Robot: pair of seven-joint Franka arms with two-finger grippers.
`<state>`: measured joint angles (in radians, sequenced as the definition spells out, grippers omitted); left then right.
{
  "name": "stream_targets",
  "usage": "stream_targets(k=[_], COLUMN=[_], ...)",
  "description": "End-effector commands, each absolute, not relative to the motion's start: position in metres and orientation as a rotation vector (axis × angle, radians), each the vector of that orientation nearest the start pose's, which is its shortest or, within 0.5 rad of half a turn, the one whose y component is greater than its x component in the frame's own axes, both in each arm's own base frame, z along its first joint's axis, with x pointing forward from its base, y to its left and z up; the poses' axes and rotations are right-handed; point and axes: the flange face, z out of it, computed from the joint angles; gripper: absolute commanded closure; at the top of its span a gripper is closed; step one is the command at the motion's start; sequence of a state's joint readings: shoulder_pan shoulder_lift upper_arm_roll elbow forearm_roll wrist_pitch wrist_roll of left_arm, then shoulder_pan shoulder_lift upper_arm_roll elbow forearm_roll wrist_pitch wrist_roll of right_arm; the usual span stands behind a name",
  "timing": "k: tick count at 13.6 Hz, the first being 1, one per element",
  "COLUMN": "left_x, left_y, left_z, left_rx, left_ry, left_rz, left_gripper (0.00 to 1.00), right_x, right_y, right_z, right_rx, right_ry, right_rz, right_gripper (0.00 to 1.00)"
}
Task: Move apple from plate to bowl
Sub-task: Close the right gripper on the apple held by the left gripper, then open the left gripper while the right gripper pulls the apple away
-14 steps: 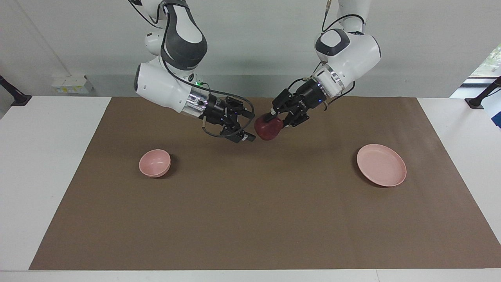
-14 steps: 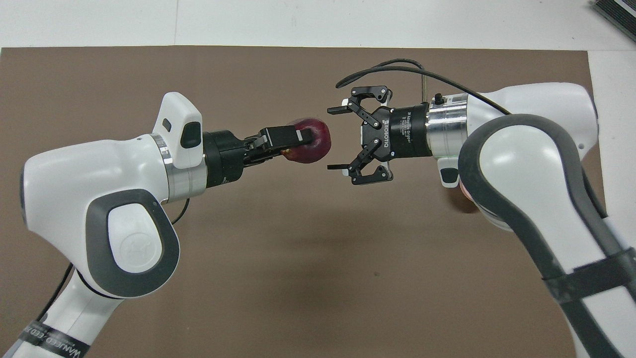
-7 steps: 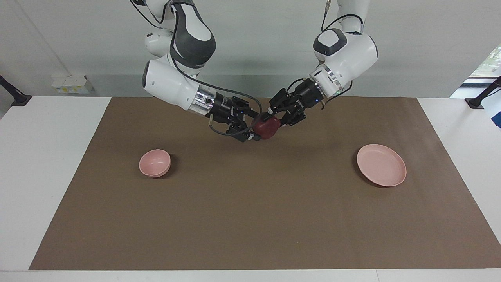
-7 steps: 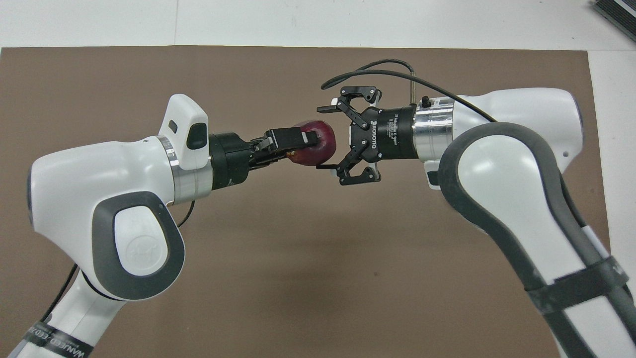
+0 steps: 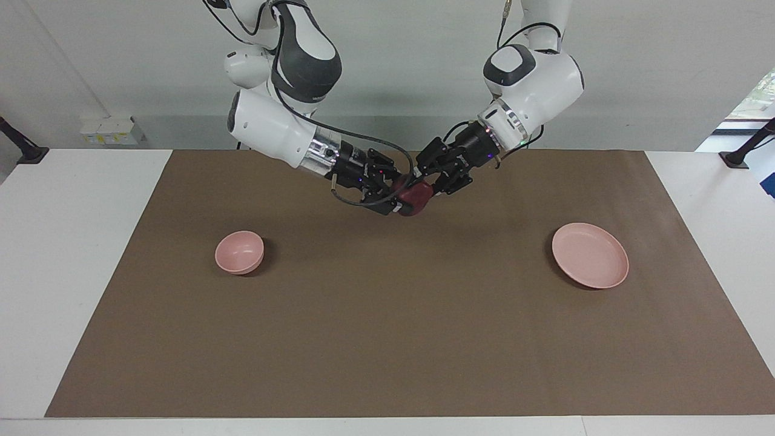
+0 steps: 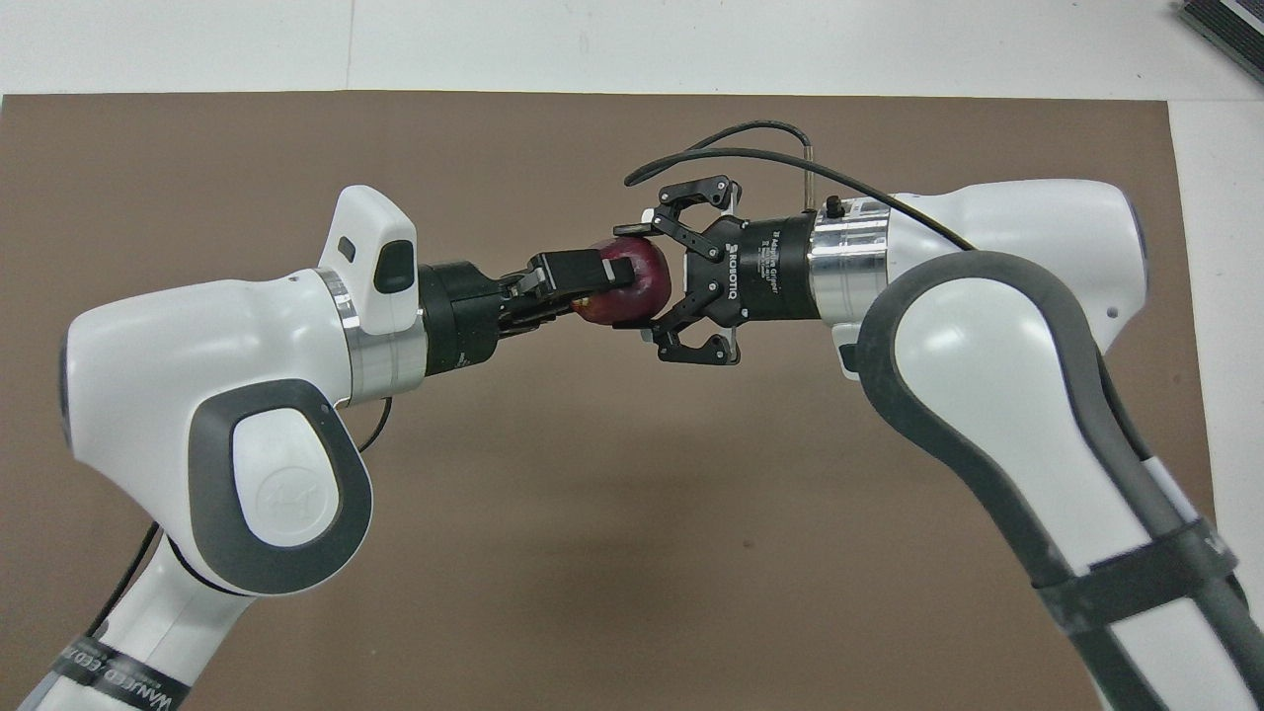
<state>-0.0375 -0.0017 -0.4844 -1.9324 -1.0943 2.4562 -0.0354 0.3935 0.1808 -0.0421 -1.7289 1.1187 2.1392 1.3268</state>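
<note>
The dark red apple (image 5: 417, 195) hangs in the air over the middle of the brown mat, on the robots' side of it. My left gripper (image 5: 423, 186) is shut on the apple (image 6: 644, 287). My right gripper (image 5: 400, 197) is open, with its fingers (image 6: 633, 229) straddling the apple from the opposite end. The pale pink plate (image 5: 590, 255) lies empty toward the left arm's end of the table. The small pink bowl (image 5: 240, 252) stands empty toward the right arm's end. In the overhead view the arms hide both dishes.
A brown mat (image 5: 387, 327) covers most of the white table (image 5: 66, 254). A small white box (image 5: 112, 129) sits by the wall near the right arm's end. A dark object (image 6: 1224, 30) lies at the table's corner.
My right gripper has moved in toward the apple, and its open fingers now reach around it. My left gripper with the apple has shifted slightly toward the right gripper.
</note>
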Motion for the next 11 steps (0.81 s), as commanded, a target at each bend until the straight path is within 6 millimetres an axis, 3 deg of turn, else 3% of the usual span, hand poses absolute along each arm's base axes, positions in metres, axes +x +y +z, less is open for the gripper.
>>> stream_targets(k=[1, 3, 7, 9, 10, 11], left_x=[0.514, 0.513, 0.513, 0.513, 0.513, 0.513], left_y=[-0.315, -0.315, -0.316, -0.315, -0.315, -0.315], left_z=[0.552, 0.550, 0.549, 0.550, 0.550, 0.550], left_rx=[2.116, 2.119, 2.119, 2.121, 2.122, 2.122], left_ry=[0.240, 0.239, 0.238, 0.237, 0.237, 0.239], left_rz=[0.202, 0.188, 0.183, 0.188, 0.186, 0.187], left_gripper=[0.94, 0.77, 0.72, 0.20, 0.16, 0.00], right_x=[0.597, 0.598, 0.604, 0.599, 0.597, 0.597], right_y=[0.254, 0.250, 0.217, 0.206, 0.204, 0.196], right_z=[0.517, 0.518, 0.514, 0.506, 0.502, 0.498], right_rx=[-1.599, -1.641, -1.723, -1.871, -1.944, -2.008], right_ry=[1.523, 1.472, 1.400, 1.350, 1.333, 1.312], right_rz=[0.717, 0.691, 0.669, 0.640, 0.624, 0.598], right_gripper=[1.00, 1.00, 1.00, 1.00, 1.00, 1.00])
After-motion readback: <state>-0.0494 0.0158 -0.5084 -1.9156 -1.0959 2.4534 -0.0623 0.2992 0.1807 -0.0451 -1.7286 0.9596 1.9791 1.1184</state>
